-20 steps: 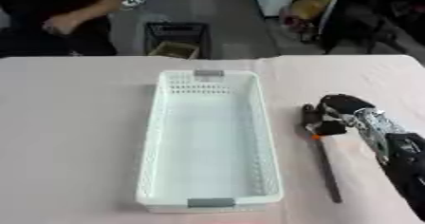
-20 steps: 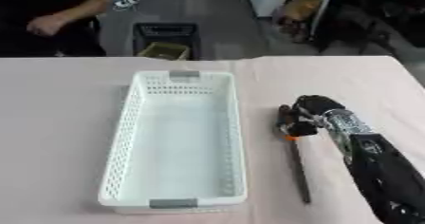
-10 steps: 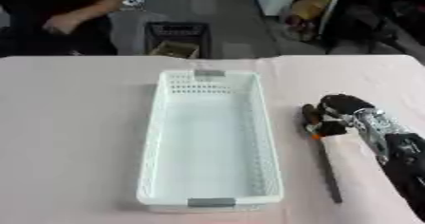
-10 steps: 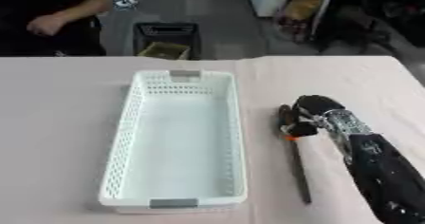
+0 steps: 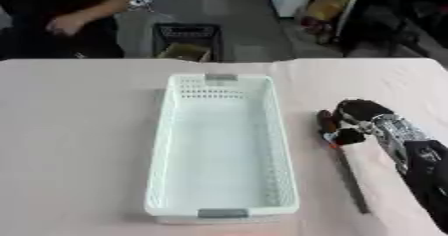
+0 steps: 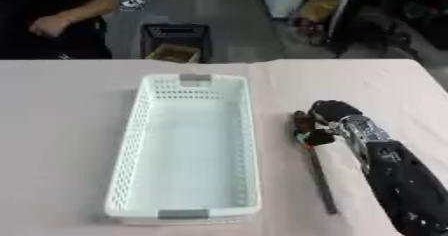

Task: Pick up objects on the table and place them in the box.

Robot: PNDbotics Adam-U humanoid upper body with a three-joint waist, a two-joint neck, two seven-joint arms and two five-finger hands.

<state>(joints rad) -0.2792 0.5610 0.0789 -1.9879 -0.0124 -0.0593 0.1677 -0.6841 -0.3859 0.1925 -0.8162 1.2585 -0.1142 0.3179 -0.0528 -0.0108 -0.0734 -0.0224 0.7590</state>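
**Grasping the tool beside the empty box**

Nearest you, a long dark tool (image 6: 317, 172) is lying on the table (image 6: 61, 130), just right of the white box (image 6: 185, 150). Your right hand (image 6: 328, 117) is curling its fingers round the tool's far, handle end. The box is sitting empty. Next, I judge, you are lifting it clear and carrying it left over the box's rim.

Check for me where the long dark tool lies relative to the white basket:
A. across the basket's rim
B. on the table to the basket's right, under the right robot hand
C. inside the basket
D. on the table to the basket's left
B: the long dark tool lies on the table right of the white basket, its far end under the right robot hand; the basket holds nothing.
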